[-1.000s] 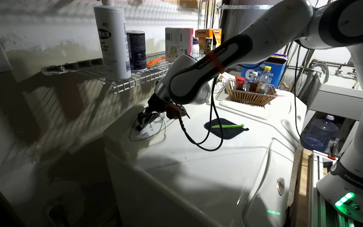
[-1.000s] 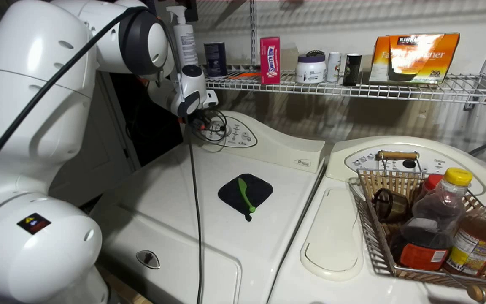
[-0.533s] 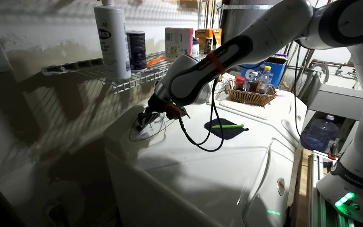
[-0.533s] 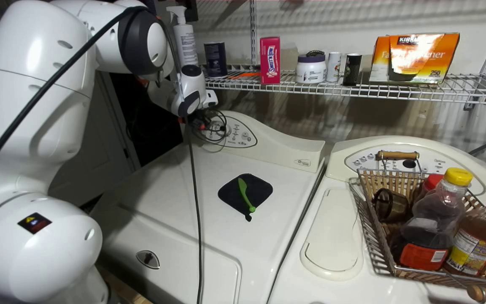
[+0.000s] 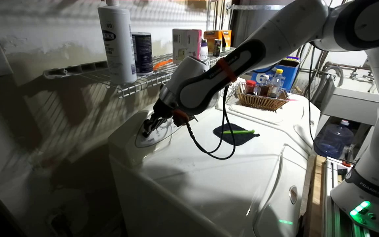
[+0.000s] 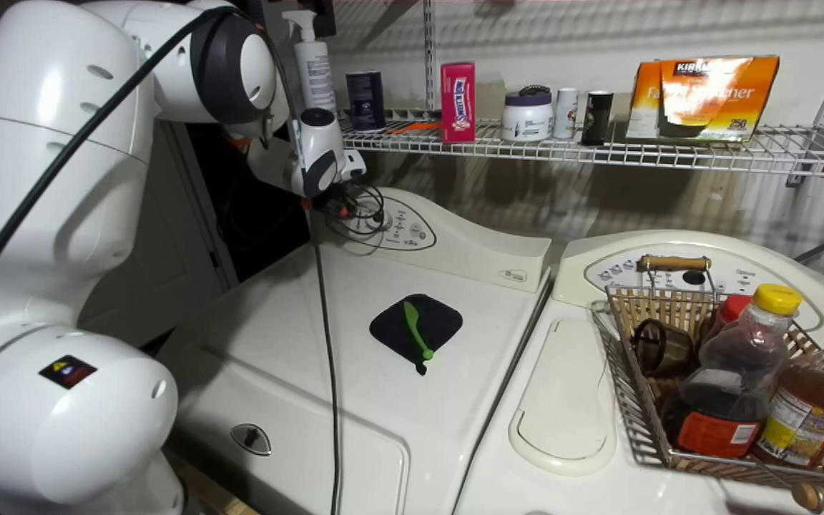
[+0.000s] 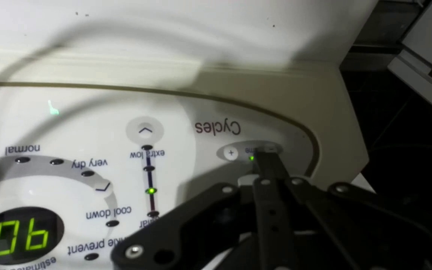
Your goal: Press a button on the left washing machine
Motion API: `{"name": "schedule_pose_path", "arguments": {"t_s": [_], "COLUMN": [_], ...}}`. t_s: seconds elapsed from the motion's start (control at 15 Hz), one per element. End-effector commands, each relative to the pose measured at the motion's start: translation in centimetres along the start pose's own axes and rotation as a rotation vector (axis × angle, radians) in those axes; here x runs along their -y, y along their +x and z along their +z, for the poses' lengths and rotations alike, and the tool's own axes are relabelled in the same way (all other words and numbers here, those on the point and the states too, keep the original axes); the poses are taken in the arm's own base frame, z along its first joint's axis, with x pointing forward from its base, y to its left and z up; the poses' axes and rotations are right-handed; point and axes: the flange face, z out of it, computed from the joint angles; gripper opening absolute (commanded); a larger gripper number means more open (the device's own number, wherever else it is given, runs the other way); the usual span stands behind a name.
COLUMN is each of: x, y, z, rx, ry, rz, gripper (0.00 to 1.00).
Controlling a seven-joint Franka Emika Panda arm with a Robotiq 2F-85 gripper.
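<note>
The left washing machine is a large white machine that shows in both exterior views (image 5: 202, 177) (image 6: 276, 307). Its oval, grey-outlined control panel (image 6: 412, 230) is at the back and fills much of the wrist view (image 7: 171, 108), where its lettering stands upside down. My gripper (image 7: 267, 154) is shut and empty, pointing at the panel. Its fingertips overlap the edge of the minus button (image 7: 271, 149); I cannot tell whether they touch. The plus button (image 7: 231, 153) is beside it, with a lit green light between. Green digits show on the display (image 7: 21, 236). In an exterior view the gripper (image 5: 146, 131) is over the panel.
A wire shelf (image 6: 412, 146) with bottles and boxes hangs above the machines. A second white machine (image 6: 562, 386) stands alongside, bearing a basket (image 5: 258, 102) of bottles. A dark mat (image 6: 387, 329) with a green utensil (image 6: 412, 322) lies on the lid. Loose cables (image 5: 209, 153) hang from the arm.
The arm has shifted slightly; in an exterior view its wrist and forearm have moved a little left. The fingertips stay at nearly the same place over the panel.
</note>
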Motion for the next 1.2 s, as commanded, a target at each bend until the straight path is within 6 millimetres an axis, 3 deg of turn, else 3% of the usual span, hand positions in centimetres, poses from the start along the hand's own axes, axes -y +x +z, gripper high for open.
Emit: {"name": "schedule_pose_path", "arguments": {"t_s": [0.0, 0.27, 0.33, 0.47, 0.73, 0.93, 1.13], "x": [1.5, 4.7, 4.6, 4.5, 3.3, 2.4, 2.8], "y": [0.9, -1.0, -1.7, -2.7, -4.5, -5.2, -5.6], "z": [-0.3, -5.1, -6.4, -9.3, -15.0, -19.4, -23.2], "rx": [0.093, 0.317, 0.38, 0.492, 0.639, 0.648, 0.613], "ry": [0.064, 0.153, 0.122, 0.074, -0.068, -0.18, -0.309], "rz": [0.007, -0.005, 0.009, 0.036, 0.117, 0.232, 0.312], "gripper": [0.0, 0.03, 0.27, 0.32, 0.58, 0.8, 0.99]}}
